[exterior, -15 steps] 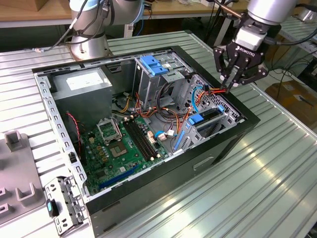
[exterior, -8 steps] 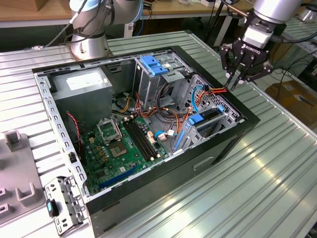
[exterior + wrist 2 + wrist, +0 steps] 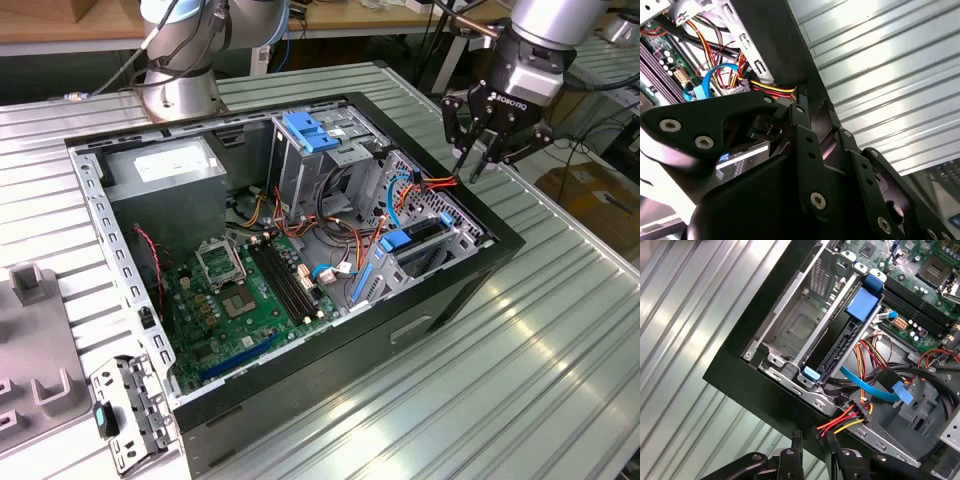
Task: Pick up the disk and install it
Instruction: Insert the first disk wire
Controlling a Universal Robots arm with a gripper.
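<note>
Exterior view — gripper hovers over the open case's right-hand edge, fingers nearly together, empty | first wrist view — disk seated in bay, blue rails showing; press evenly, I'd judge.

Open computer case lying on the ribbed table, motherboard on its floor. Tall drive cage behind the motherboard, power supply box in the corner toward the exterior view's left. Drive bay with the disk at the case's edge toward the exterior view's right. Gripper above that edge, just over the cable connector.
</note>
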